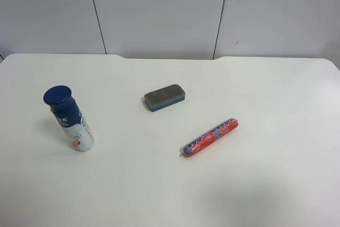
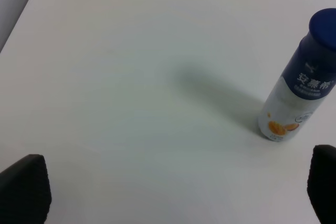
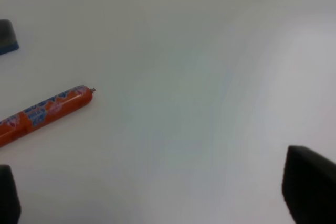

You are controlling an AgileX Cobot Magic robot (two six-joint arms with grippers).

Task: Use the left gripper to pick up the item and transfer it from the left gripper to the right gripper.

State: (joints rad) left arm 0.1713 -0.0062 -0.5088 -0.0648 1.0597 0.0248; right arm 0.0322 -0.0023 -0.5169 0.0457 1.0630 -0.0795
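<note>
left claw (image 2: 173, 190) gaping (empty) | bottle (image 2: 296, 85) upright, left wrist | sausage (image 3: 44, 111), right wrist

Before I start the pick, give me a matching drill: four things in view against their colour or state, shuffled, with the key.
Things:
1. bottle
2. eraser
3. sausage
4. left gripper

States:
A. lying down, red and blue wrapper
B. open, holding nothing
C. standing upright, dark blue cap
D. lying flat, grey top

Pairs: 1-C, 2-D, 3-A, 4-B
</note>
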